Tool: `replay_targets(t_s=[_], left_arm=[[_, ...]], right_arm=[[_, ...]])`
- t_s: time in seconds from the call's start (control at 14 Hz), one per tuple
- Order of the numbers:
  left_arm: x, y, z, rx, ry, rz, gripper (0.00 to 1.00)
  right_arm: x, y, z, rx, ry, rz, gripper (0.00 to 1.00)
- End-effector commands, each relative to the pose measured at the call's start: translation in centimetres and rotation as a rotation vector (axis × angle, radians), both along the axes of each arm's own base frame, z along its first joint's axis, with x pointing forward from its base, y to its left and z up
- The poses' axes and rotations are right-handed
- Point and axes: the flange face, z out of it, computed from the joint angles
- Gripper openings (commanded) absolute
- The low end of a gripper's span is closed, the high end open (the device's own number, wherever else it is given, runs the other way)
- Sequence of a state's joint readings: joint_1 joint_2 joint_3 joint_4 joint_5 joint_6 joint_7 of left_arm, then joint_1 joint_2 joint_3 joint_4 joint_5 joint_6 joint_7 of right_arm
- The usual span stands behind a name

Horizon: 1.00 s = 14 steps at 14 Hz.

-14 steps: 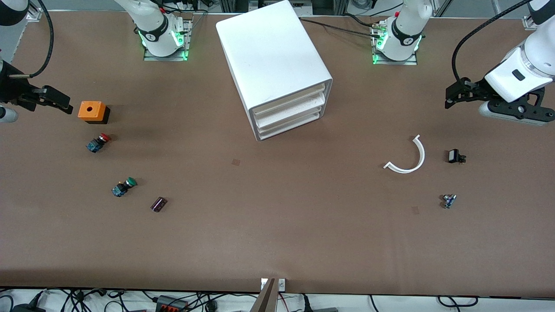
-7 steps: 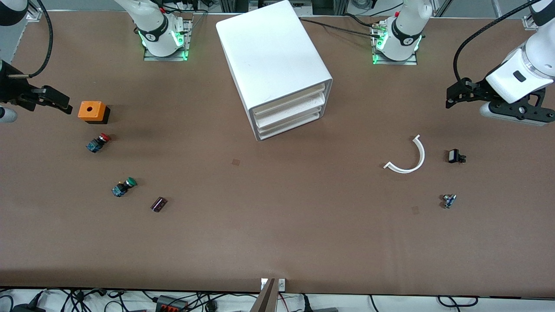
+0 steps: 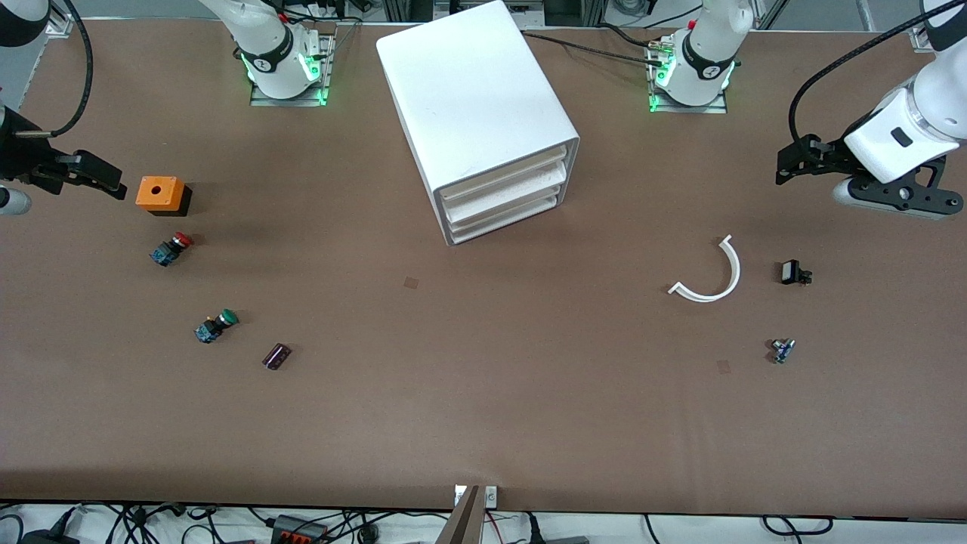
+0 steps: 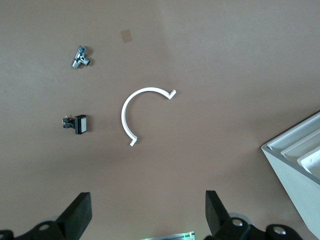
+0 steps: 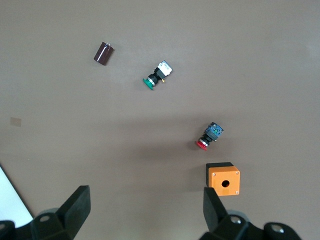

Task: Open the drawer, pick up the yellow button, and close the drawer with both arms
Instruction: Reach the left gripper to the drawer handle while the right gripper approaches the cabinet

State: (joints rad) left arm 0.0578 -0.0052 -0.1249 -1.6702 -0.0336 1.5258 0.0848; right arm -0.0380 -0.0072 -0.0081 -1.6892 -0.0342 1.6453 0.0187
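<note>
The white cabinet (image 3: 476, 106) stands at the middle of the table between the arm bases. Its three white drawers (image 3: 505, 198) all sit pushed in, their fronts facing the front camera. A corner of it shows in the left wrist view (image 4: 300, 160). The orange-yellow button is hidden. My left gripper (image 3: 793, 162) hangs open and empty over the table at the left arm's end, wide apart in its wrist view (image 4: 147, 215). My right gripper (image 3: 102, 177) hangs open and empty at the right arm's end, beside an orange box; its wrist view (image 5: 145, 212) shows nothing between the fingers.
At the right arm's end lie an orange box with a hole (image 3: 160, 194), a red-capped button (image 3: 171, 248), a green-capped button (image 3: 216, 326) and a dark cylinder (image 3: 276, 356). At the left arm's end lie a white curved strip (image 3: 714, 276), a small black part (image 3: 793, 273) and a small metal fitting (image 3: 782, 350).
The left arm's hand has shifted slightly toward its base. The right gripper has barely moved. Nothing on the table has moved.
</note>
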Motion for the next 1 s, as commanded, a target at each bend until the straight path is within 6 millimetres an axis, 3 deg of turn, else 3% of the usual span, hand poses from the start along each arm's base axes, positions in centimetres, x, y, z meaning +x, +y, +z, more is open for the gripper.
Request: replay_targets(t_s=[0.0, 0.14, 0.43, 0.64, 0.93], left_arm=[[0.0, -0.6, 0.1, -0.038, 0.065, -0.015, 1.0], [-0.3, -1.6, 0.2, -0.091, 0.09, -0.018, 1.0], [-0.7, -2.8, -1.7, -0.175, 0.24, -0.038, 1.0], [-1.5, -2.3, -3.8, -0.231, 0.384, -0.111, 1.0], [-1.0, -3.7, -7.1, -0.468, 0.48, -0.195, 1.0]], right_arm=[[0.2, 0.3, -0.7, 0.018, 0.004, 0.014, 1.0], [0.4, 1.5, -1.0, 0.016, 0.009, 0.026, 1.0], [1.0, 3.4, -1.4, 0.017, -0.005, 0.051, 1.0], [1.6, 6.0, -2.3, 0.012, 0.002, 0.007, 1.0], [1.6, 8.5, -2.4, 0.003, 0.002, -0.13, 1.0]])
